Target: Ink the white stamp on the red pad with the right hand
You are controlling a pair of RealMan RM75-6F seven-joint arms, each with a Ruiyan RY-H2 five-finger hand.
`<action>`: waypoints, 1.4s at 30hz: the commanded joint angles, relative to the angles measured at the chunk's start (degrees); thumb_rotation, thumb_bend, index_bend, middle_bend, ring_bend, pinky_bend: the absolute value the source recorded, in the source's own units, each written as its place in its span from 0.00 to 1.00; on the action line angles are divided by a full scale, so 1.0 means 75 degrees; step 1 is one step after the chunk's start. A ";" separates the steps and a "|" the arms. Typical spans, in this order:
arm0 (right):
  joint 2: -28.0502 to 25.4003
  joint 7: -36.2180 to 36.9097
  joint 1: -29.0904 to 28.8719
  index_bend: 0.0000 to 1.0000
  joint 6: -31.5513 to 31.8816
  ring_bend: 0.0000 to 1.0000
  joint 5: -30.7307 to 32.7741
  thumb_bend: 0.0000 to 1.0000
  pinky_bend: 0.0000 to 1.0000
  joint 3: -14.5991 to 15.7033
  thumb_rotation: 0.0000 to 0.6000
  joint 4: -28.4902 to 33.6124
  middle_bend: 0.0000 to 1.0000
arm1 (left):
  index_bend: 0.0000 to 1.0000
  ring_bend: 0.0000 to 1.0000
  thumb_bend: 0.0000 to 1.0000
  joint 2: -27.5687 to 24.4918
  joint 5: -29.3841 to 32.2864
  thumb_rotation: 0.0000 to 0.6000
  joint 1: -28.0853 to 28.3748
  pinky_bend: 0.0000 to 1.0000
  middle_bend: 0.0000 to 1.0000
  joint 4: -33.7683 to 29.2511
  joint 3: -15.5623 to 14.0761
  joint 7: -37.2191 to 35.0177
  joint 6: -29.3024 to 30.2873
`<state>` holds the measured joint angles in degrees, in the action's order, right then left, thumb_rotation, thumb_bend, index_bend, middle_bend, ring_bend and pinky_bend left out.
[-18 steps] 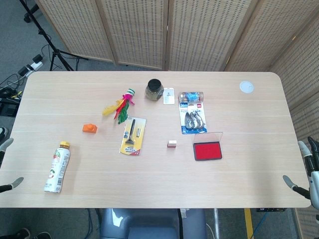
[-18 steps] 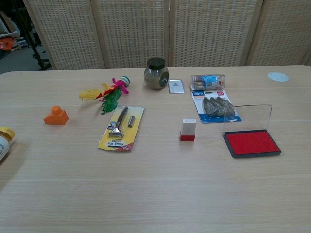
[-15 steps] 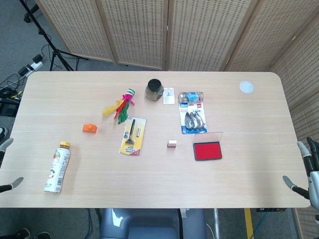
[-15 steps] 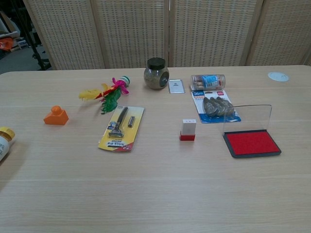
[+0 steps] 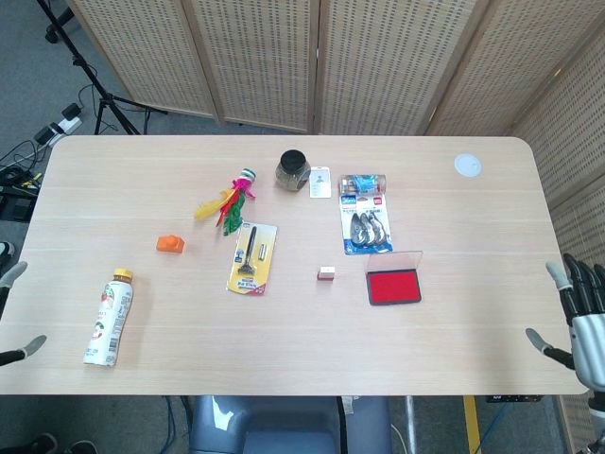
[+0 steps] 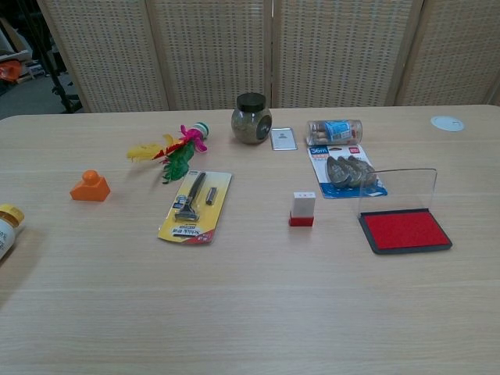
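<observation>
standing upright at mid-frame, the white stamp [image 5: 326, 273] is sitting just left of the open red pad [image 5: 394, 288]. the right hand [image 5: 579, 318] is hovering at the lower right edge, fingers spread and empty, so the stamp is lying well apart to its left and slightly up, beyond the pad.

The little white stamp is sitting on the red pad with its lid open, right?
Not quite. The stamp stands on the bare table, apart from the pad and to its left. The pad's clear lid is open, as you said. The chest view shows the gap plainly.
</observation>
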<state>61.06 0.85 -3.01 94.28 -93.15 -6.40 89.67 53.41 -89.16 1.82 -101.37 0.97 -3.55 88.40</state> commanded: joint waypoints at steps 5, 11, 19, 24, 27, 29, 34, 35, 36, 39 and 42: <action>-0.0592 0.0076 -0.1149 0.00 -0.1111 0.14 -0.0266 0.00 0.06 -0.0479 1.00 0.0277 0.16 | 0.00 0.00 0.00 0.0119 0.0142 1.00 0.0103 0.00 0.00 -0.0027 0.0059 0.0245 -0.0169; -0.0675 0.0196 -0.1877 0.00 -0.1800 0.70 -0.0562 0.00 0.66 -0.0603 1.00 0.0273 0.66 | 0.00 0.00 0.00 0.0139 0.0346 1.00 0.0167 0.00 0.00 -0.0046 0.0118 0.0318 -0.0311; -0.0789 -0.0172 -0.3211 0.00 -0.3666 1.00 -0.0589 0.00 1.00 -0.0696 1.00 0.0881 0.93 | 0.00 0.00 0.00 0.0147 0.0717 1.00 0.0300 0.00 0.00 -0.0085 0.0243 0.0397 -0.0575; -0.0385 -0.0833 -0.4081 0.01 -0.5079 1.00 0.0190 0.00 1.00 -0.0864 1.00 0.1605 0.98 | 0.00 0.00 0.00 0.0120 0.0911 1.00 0.0345 0.00 0.00 -0.0091 0.0309 0.0375 -0.0670; 0.0199 -0.1726 -0.4677 0.07 -0.5977 1.00 0.1277 0.00 1.00 -0.1091 1.00 0.1766 1.00 | 0.00 0.00 0.00 0.0107 0.1042 1.00 0.0396 0.00 0.00 -0.0074 0.0335 0.0346 -0.0802; 0.0588 -0.2388 -0.4989 0.11 -0.6318 1.00 0.2042 0.00 1.00 -0.1161 1.00 0.1655 1.00 | 0.00 0.00 0.00 0.0087 0.1117 1.00 0.0420 0.00 0.00 -0.0074 0.0350 0.0291 -0.0873; 0.1528 -0.3664 -0.5622 0.17 -0.6509 1.00 0.3658 0.00 1.00 -0.1191 1.00 0.1283 1.00 | 0.00 0.00 0.00 0.0010 0.1193 1.00 0.0433 0.00 0.00 -0.0076 0.0392 0.0128 -0.0902; 0.1715 -0.3853 -0.5751 0.18 -0.6513 1.00 0.3956 0.00 1.00 -0.1195 1.00 0.1157 1.00 | 0.00 0.00 0.00 -0.0004 0.1196 1.00 0.0428 0.00 0.00 -0.0075 0.0394 0.0095 -0.0898; 0.1859 -0.4031 -0.5855 0.19 -0.6490 1.00 0.4205 0.01 1.00 -0.1184 1.00 0.1064 1.00 | 0.00 0.00 0.00 -0.0014 0.1195 1.00 0.0426 0.00 0.00 -0.0072 0.0395 0.0062 -0.0900; 0.2306 -0.4533 -0.6157 0.24 -0.6377 1.00 0.4956 0.07 1.00 -0.1099 1.00 0.0766 1.00 | 0.00 0.00 0.00 -0.0059 0.1226 1.00 0.0417 0.00 0.00 -0.0057 0.0406 -0.0048 -0.0901; 0.2691 -0.4899 -0.6376 0.30 -0.6227 1.00 0.5473 0.11 1.00 -0.0955 1.00 0.0530 1.00 | 0.00 0.00 0.00 -0.0082 0.1279 1.00 0.0428 0.00 0.00 -0.0031 0.0422 -0.0131 -0.0944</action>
<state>78.51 -33.15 -48.62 47.08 -55.08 -14.32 95.67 52.84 -79.62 5.01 -101.65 4.10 -4.47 81.38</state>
